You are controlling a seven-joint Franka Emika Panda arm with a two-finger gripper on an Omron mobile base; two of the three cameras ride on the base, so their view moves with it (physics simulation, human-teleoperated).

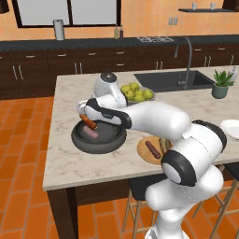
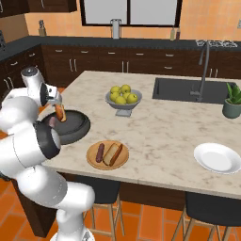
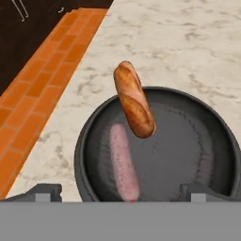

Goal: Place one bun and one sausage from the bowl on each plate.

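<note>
We see the pincer [image 1: 87, 119] hanging above the dark bowl [image 1: 77, 140] at the bench's [image 1: 65, 161] left end. A golden-brown bun [image 3: 133, 100] shows just over the bowl, tilted; we cannot tell from these views whether the pincer actually clasps it. A pinkish sausage [image 3: 123, 161] lies inside the bowl. Further right, the wooden plate [image 2: 93, 162] already carries a dark sausage [image 2: 100, 152] and a bun [image 2: 113, 154] side by side. The white plate [image 2: 217, 158] sits well apart, near the bench's right end.
</note>
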